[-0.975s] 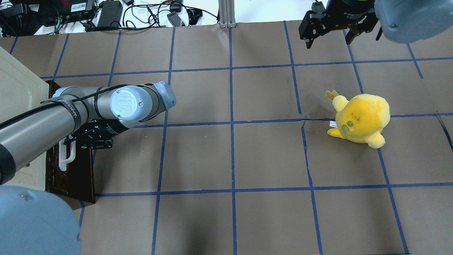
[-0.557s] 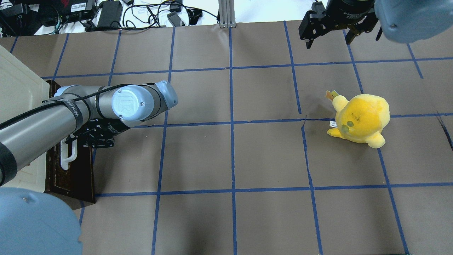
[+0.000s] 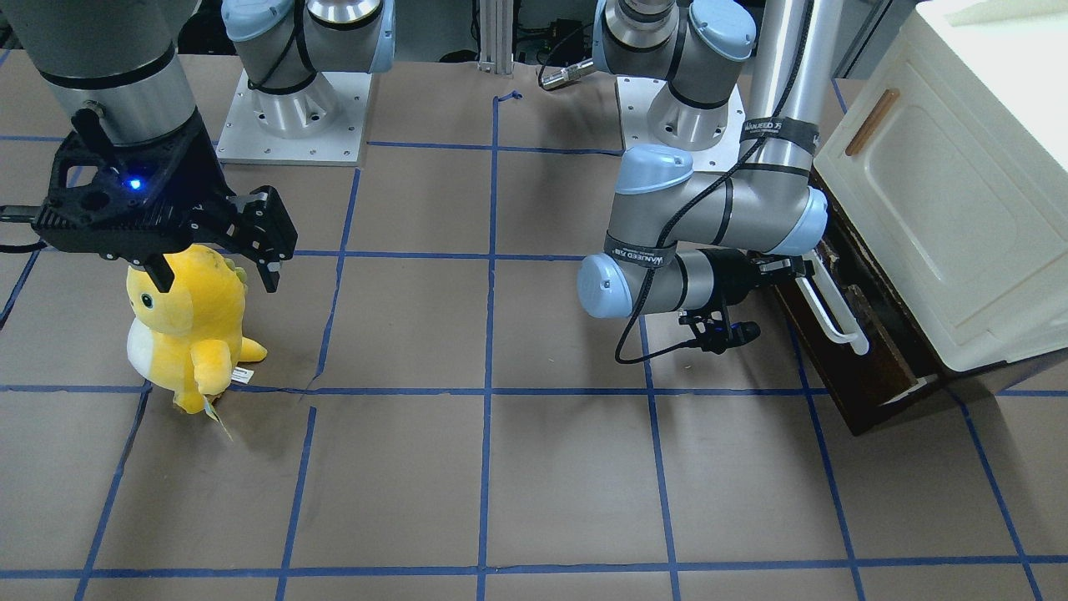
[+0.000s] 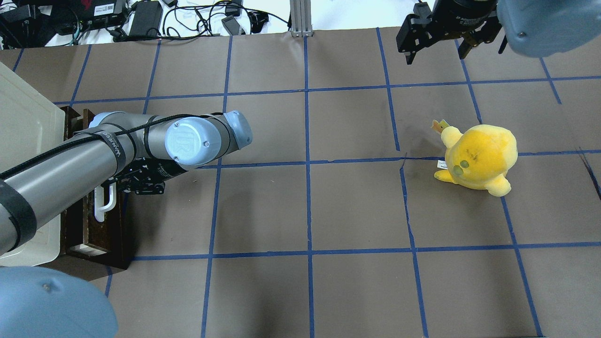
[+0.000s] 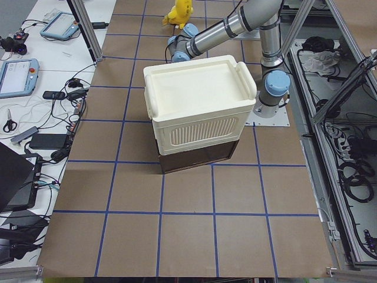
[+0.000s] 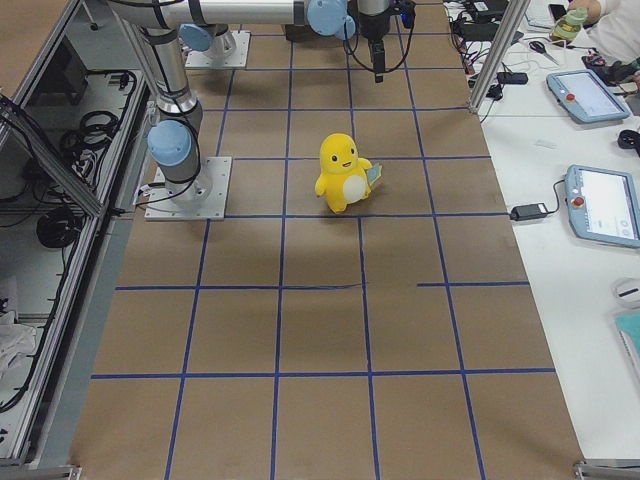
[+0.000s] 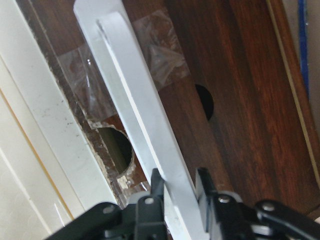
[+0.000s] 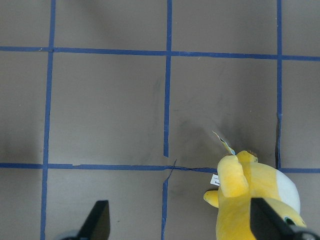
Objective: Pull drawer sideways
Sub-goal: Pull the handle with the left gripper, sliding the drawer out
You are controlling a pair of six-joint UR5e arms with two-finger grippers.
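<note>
Drawer (image 4: 110, 234) is found further out from under the cabinet (image 4: 28, 122) than 1.0 s ago, with pale side now exposed. Its handle (image 4: 104, 206) is clamped by the left gripper (image 7: 179, 184). Pull is judged partly done. Right gripper (image 8: 180, 225) is held wide open, empty, well away from the cabinet

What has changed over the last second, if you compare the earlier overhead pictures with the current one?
The left gripper, shut on the white handle, has pulled the drawer further out of the cream cabinet, rightward in the overhead view. The right gripper and the yellow plush toy stayed where they were.
</note>
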